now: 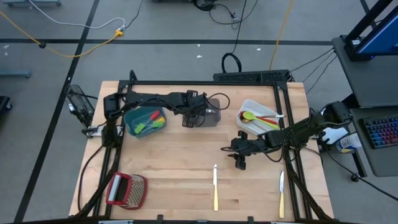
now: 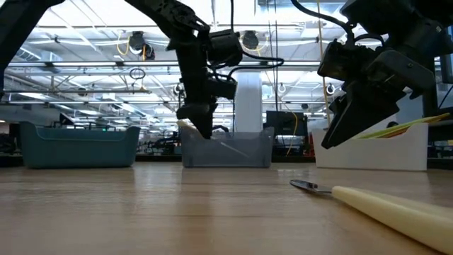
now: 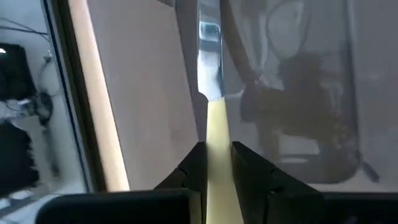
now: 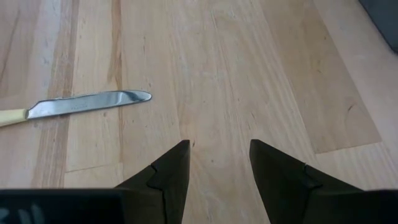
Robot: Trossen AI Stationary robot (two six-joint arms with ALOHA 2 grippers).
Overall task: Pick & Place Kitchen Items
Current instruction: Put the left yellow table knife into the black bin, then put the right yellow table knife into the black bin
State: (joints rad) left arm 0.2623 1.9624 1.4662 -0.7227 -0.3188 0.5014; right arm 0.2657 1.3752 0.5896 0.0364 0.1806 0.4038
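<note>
Teal bin [image 1: 144, 122] already holds utensils, the left gripper [image 1: 194, 116] grips a cream-handled knife [image 3: 216, 155] over the grey bin [image 1: 211, 111], the white bin [image 1: 257, 118] has spoons, and the right gripper [image 1: 240, 158], fingers apart and empty, hovers near two knives [image 1: 215, 186] left on the table [image 1: 180, 168].

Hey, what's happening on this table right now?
A two-armed robot is sorting utensils into bins. The left gripper holds a cream-handled knife over the grey bin. The right gripper hangs open above the bare wood, near a second knife. A third knife also lies on the table. The teal bin and white bin already hold colourful utensils, and a grater sits near a corner.
</note>
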